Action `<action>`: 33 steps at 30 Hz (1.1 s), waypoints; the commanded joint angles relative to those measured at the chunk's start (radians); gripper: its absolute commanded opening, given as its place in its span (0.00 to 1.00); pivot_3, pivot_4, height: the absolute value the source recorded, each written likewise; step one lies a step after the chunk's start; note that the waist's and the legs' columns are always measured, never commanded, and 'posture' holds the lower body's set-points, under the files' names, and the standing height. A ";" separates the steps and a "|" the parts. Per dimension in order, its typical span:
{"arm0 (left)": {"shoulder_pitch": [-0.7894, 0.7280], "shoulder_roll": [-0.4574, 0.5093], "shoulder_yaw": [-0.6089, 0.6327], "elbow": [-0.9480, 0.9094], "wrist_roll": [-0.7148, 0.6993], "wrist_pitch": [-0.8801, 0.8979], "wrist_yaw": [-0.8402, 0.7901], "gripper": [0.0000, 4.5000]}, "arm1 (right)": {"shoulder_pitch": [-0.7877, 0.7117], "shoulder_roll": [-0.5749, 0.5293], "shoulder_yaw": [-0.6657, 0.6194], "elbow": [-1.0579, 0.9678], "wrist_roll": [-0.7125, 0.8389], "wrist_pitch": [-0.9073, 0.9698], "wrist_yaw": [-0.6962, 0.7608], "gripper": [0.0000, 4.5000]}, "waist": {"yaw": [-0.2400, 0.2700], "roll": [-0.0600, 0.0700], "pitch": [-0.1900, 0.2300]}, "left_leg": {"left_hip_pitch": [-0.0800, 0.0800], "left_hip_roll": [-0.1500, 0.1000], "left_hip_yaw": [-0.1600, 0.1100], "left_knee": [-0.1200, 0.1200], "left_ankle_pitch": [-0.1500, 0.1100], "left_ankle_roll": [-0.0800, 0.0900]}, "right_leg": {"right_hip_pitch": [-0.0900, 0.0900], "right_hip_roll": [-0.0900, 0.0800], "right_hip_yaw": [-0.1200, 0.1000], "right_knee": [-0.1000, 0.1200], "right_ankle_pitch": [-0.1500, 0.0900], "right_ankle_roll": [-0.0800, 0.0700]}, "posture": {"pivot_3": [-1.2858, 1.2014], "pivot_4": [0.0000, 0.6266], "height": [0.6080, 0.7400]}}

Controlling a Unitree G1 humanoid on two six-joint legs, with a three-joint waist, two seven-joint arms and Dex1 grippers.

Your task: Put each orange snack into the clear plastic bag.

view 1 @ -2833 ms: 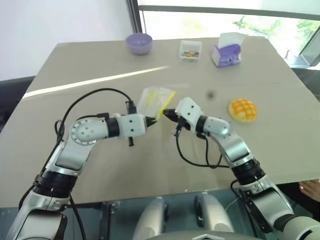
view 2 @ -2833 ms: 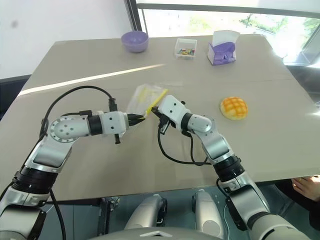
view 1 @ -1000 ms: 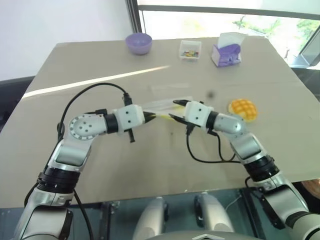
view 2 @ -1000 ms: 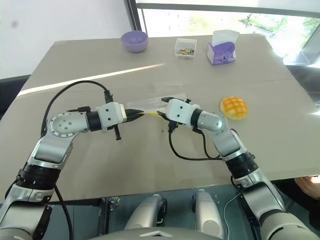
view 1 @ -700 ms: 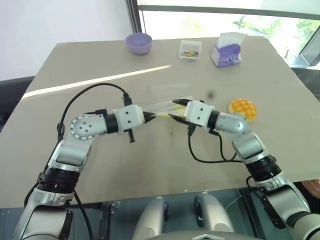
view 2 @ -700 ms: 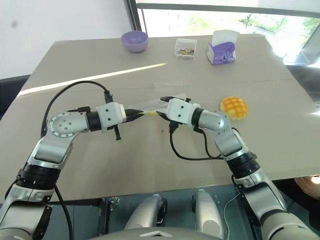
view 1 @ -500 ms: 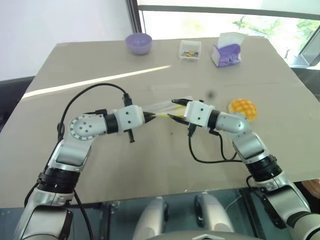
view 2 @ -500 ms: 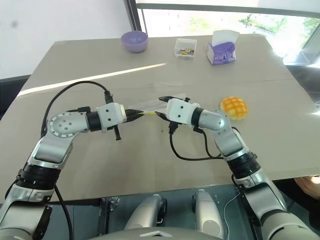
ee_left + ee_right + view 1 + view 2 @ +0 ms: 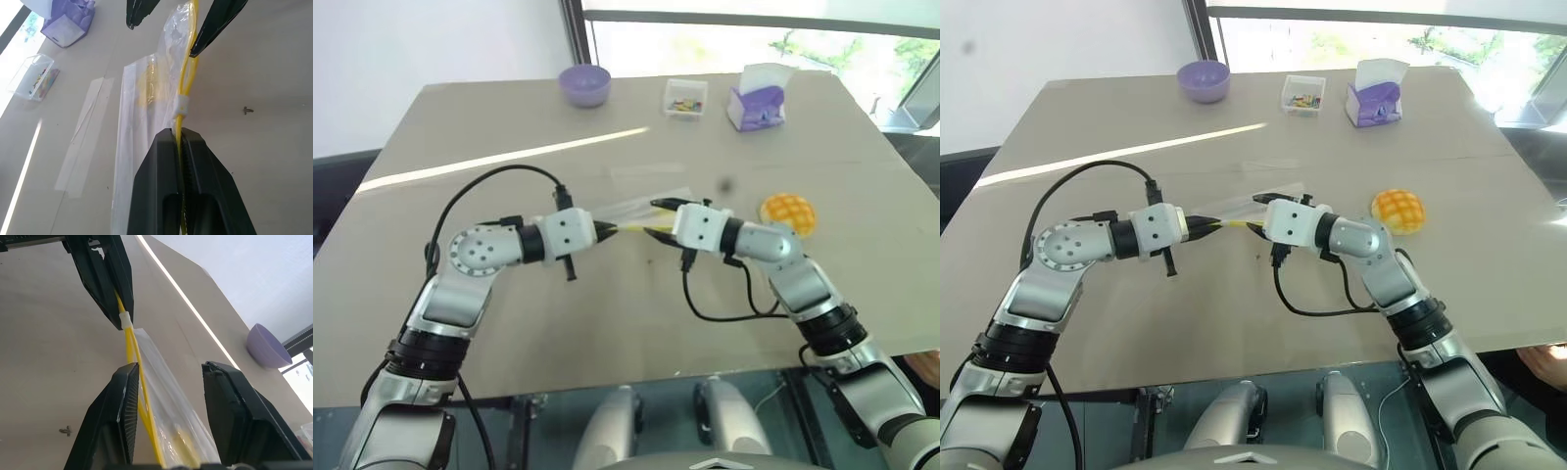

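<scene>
Table [image 9: 509,323]: bag [image 9: 146,98] strip unlettered (L gripper [image 9: 180,134] pinching).

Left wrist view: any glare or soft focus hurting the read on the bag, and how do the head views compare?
Left wrist view: the bag is see-through against the pale table, so its edges are faint; the yellow strip reads clearly, and the left gripper looms large and dark up close. Left eye view: a bright sun streak crosses the table, and the window is blown out.
</scene>
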 commanded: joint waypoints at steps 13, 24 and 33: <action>0.000 -0.002 0.005 -0.072 -0.001 0.012 0.009 0.00 | -0.052 0.013 0.008 0.086 -0.072 -0.036 -0.035 0.48 | 0.000 0.000 0.000 | 0.000 0.000 0.000 0.000 0.000 0.000 | 0.000 0.000 0.000 0.000 0.000 0.000 | 0.52 0.24 1.00; 0.005 -0.013 -0.002 -0.111 -0.002 0.045 0.010 0.00 | -0.056 0.148 -0.003 0.150 -0.106 0.007 -0.157 0.48 | -0.001 0.000 0.000 | 0.000 0.000 0.000 0.000 0.000 0.000 | 0.000 0.000 0.000 0.000 0.000 0.000 | 0.52 0.24 1.00; 0.012 -0.010 0.004 -0.136 -0.007 0.067 0.010 0.00 | -0.101 0.139 -0.006 0.297 -0.188 0.008 -0.267 0.48 | -0.001 0.000 0.000 | 0.000 0.000 0.000 0.000 0.000 -0.001 | 0.000 0.000 0.000 0.000 0.000 0.000 | 0.52 0.24 1.00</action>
